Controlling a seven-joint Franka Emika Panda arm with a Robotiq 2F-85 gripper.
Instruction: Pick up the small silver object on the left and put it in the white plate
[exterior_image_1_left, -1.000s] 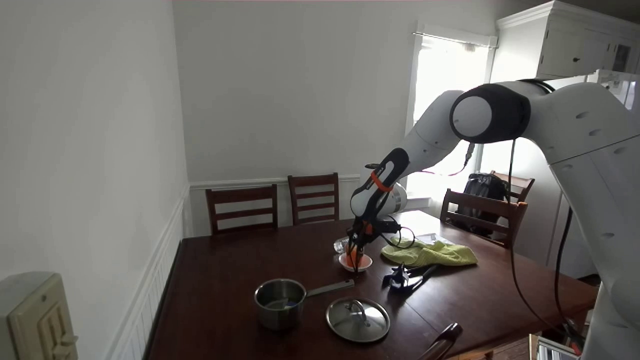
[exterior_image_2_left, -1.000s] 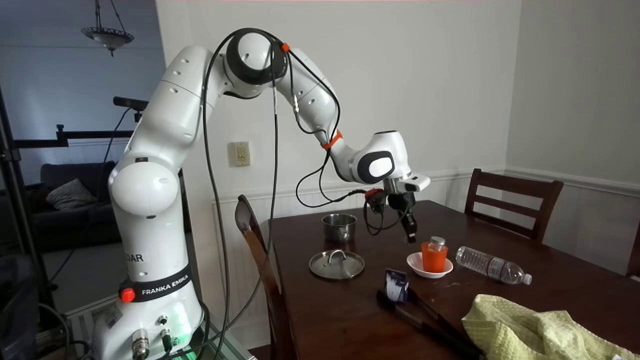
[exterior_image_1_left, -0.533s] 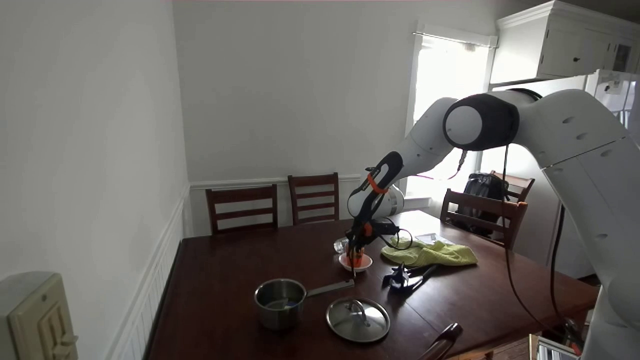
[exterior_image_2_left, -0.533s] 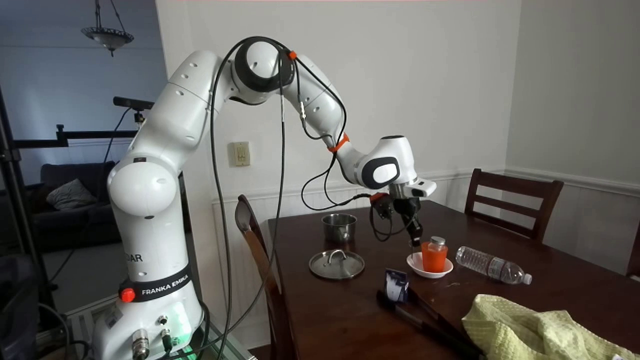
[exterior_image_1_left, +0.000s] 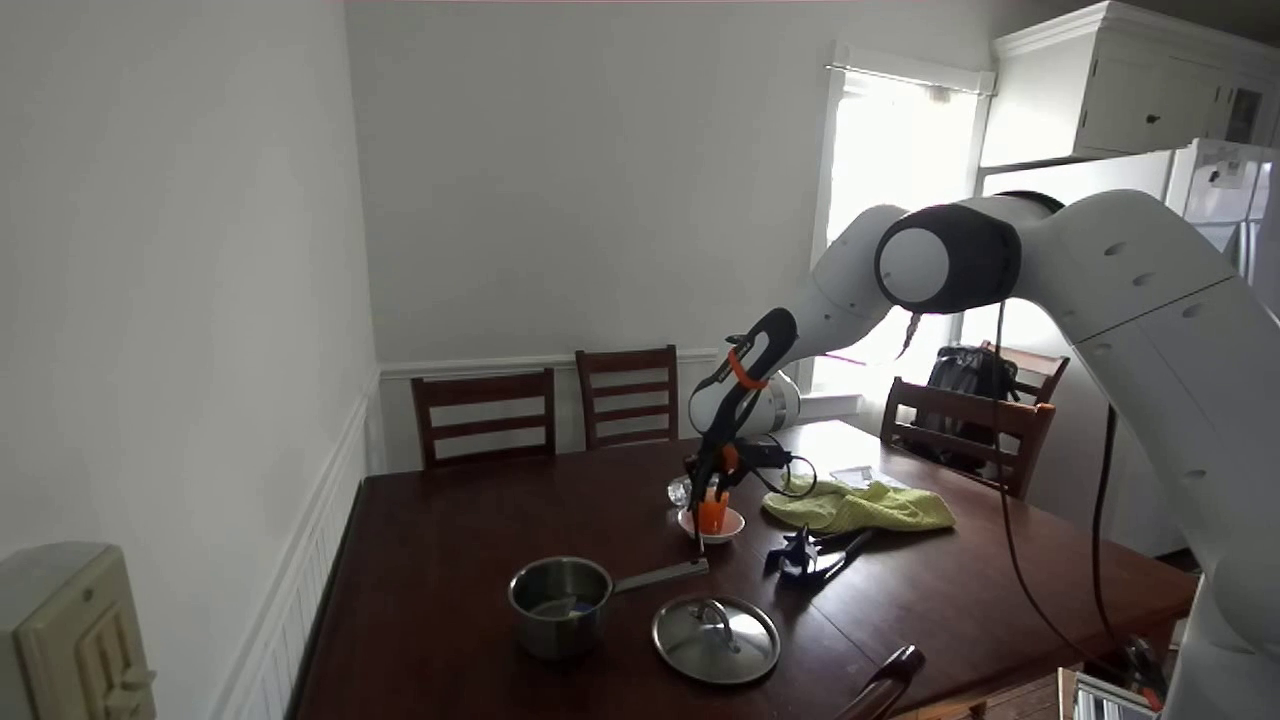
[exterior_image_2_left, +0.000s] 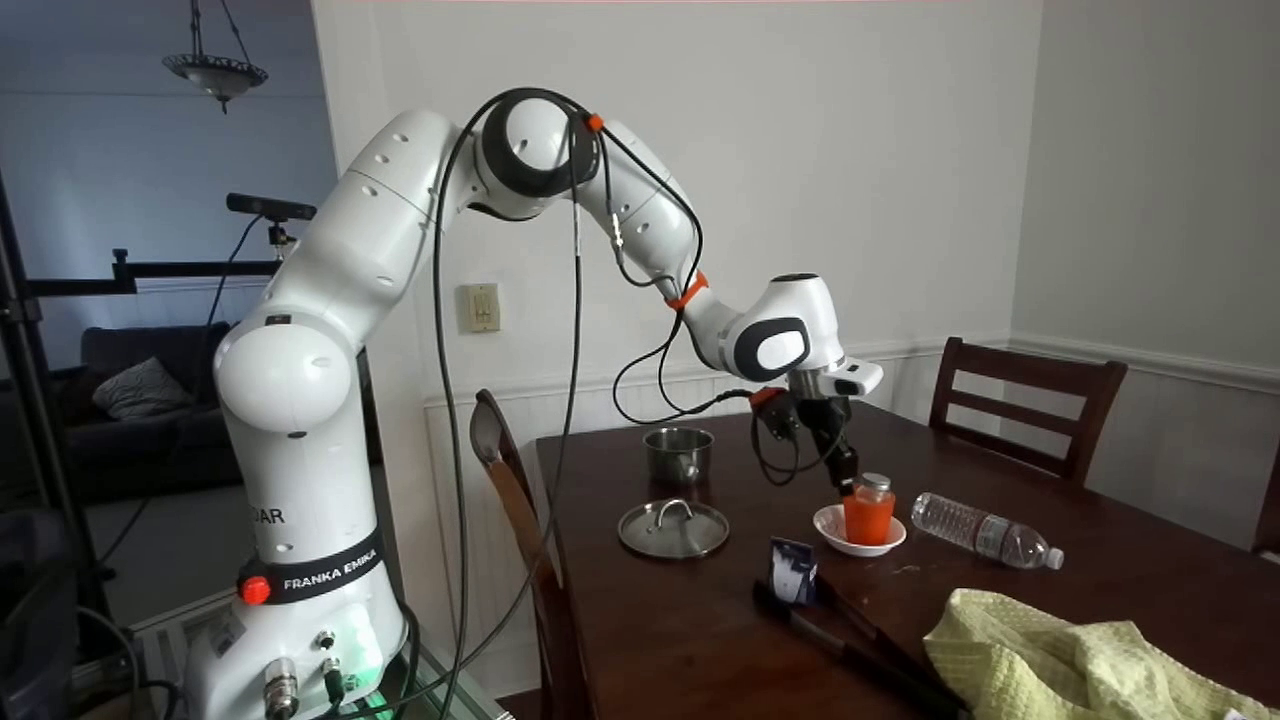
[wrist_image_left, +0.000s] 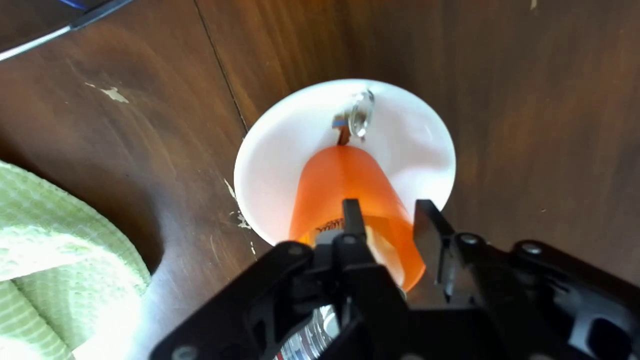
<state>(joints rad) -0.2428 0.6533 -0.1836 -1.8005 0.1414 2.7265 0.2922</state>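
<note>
The white plate (wrist_image_left: 265, 170) stands on the dark table with an orange cup (wrist_image_left: 345, 175) in it; it also shows in both exterior views (exterior_image_1_left: 737, 527) (exterior_image_2_left: 830, 525). A small shiny silver object (wrist_image_left: 361, 114) shows within the plate's far side in the wrist view, beside a small brown and blue piece; it is slightly blurred. I cannot make it out in the exterior views. My gripper (wrist_image_left: 389, 205) is open, fingers apart with nothing between them, above the plate and cup. In an exterior view my gripper (exterior_image_2_left: 848, 488) is at the cup's near side, at the height of its top.
A jar with a grey lid (exterior_image_2_left: 875, 483) stands in the cup. A clear bottle (exterior_image_2_left: 985, 530) lies behind the plate. A steel pot (exterior_image_1_left: 560, 630), a lid (exterior_image_1_left: 715, 650), a dark blue item (exterior_image_1_left: 800, 555), black tongs (exterior_image_2_left: 850, 645) and a green towel (exterior_image_1_left: 860, 505) are around.
The arm has reached farther out and a little lower, so my gripper has come closer to the orange cup and plate. The other things on the table have not moved.
</note>
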